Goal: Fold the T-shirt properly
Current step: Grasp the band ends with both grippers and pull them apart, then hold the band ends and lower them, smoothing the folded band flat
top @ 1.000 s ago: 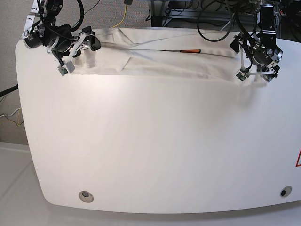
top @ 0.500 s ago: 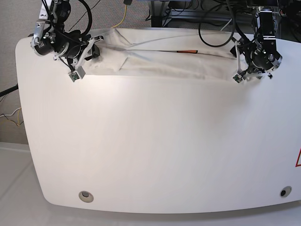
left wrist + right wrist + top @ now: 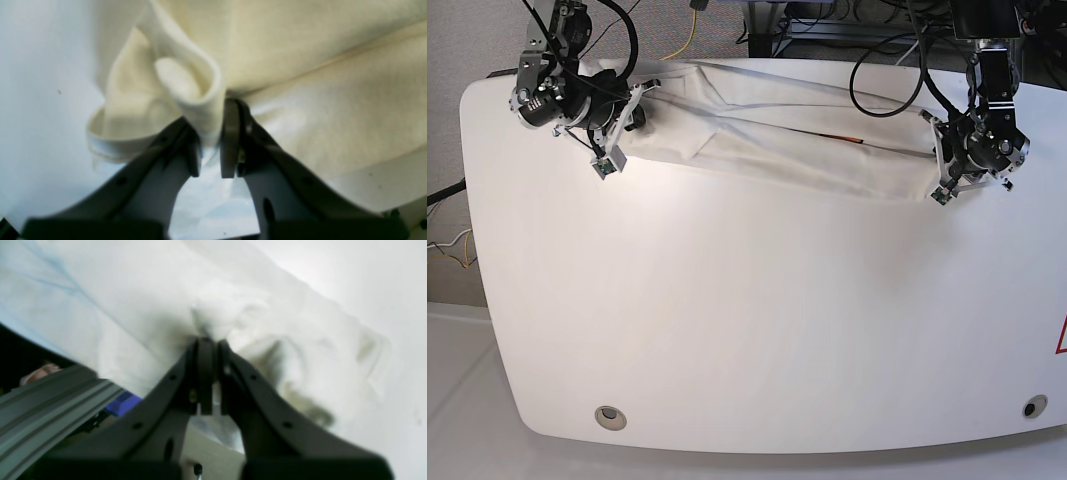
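The white T-shirt (image 3: pixel 767 130) lies stretched along the table's far edge, with a thin orange streak of print (image 3: pixel 842 138) showing in a fold. My left gripper (image 3: pixel 939 187) is at the shirt's right end. In the left wrist view this gripper (image 3: pixel 210 128) is shut on a rolled fold of the T-shirt (image 3: pixel 300 100). My right gripper (image 3: pixel 615 150) is at the shirt's left end. The right wrist view shows it (image 3: pixel 211 346) shut on bunched cloth of the T-shirt (image 3: pixel 267 323).
The glossy white table (image 3: pixel 747 320) has two round holes near its front edge (image 3: pixel 608 416) (image 3: pixel 1033 407). Black and yellow cables (image 3: pixel 689 30) hang behind the table. An aluminium rail (image 3: pixel 50 396) runs beyond the table's edge.
Both grippers went from open to shut on the shirt's two ends. The right end of the cloth has come a little toward the front, and the near edge now runs at a slant.
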Available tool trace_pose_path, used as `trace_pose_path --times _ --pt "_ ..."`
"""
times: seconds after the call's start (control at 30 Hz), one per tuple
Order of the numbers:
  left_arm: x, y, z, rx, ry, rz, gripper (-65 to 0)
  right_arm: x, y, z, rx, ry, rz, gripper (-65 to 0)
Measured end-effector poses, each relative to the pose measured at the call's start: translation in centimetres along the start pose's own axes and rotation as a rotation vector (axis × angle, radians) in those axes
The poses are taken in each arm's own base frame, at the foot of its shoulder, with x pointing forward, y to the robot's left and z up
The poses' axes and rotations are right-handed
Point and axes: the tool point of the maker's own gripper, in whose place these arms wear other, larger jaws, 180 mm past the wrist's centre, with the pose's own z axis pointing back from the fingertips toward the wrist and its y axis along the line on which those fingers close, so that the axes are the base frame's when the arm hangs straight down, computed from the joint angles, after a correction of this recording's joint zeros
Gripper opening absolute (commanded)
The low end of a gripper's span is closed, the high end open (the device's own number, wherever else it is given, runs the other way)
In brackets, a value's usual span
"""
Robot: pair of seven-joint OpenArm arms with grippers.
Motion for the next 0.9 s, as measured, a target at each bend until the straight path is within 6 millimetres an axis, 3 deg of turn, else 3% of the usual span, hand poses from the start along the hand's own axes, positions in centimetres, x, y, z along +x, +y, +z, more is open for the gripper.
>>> trace_pose_path --times 0.47,0.9 --pt "3.9 2.1 -1.5 -0.019 -0.148 0.079 -57.3 3.2 -1.4 -0.1 -0.041 -0.046 0.01 -62.6" --pt "6.4 2.3 -1.7 -0.039 -0.207 0.078 -57.3 5.5 -2.8 -1.6 -0.018 -0.047 -0.029 -62.6"
